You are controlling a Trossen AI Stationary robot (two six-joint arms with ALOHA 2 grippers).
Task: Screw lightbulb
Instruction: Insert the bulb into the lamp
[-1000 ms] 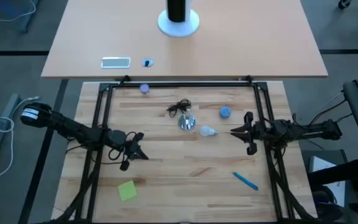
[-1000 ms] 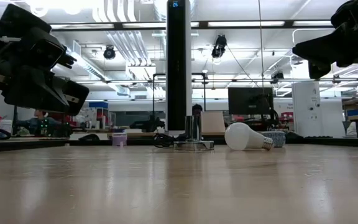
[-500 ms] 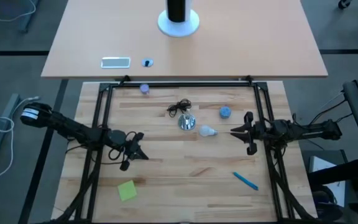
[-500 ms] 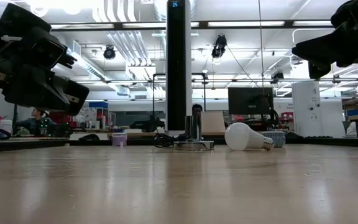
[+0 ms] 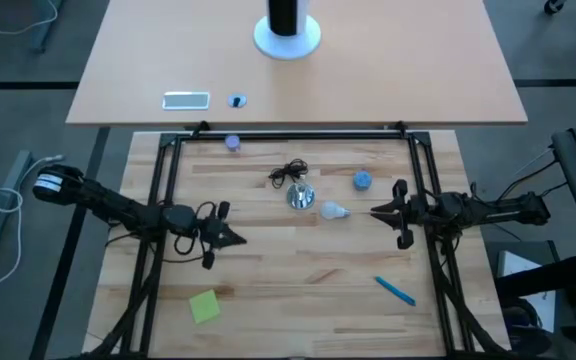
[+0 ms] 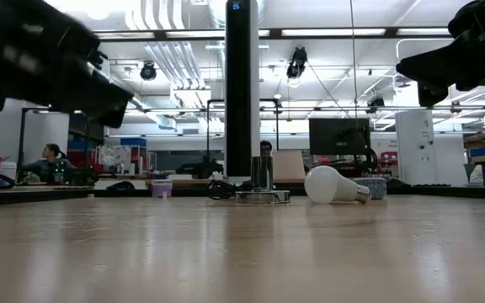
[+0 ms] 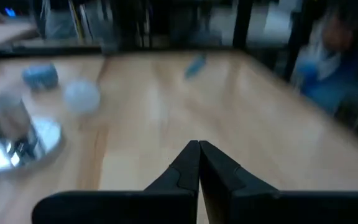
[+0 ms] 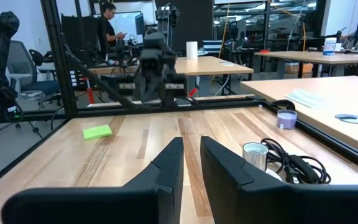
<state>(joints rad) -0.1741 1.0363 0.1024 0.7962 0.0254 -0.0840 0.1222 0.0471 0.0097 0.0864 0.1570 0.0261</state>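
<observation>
Nothing is being held: left gripper, fingers pressed together, is hovering at the table's left; right gripper, narrowly parted, is waiting right. Between them, the lightbulb is lying loose beside the socket, so grasping and screwing remain.

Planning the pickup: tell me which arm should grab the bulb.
Probably the right. In the high view the bulb lies loose beside the socket, and the right gripper sits nearer, pointing at it over bare table. The left gripper is farther off, its fingers shut, with the socket close to its approach.
</observation>
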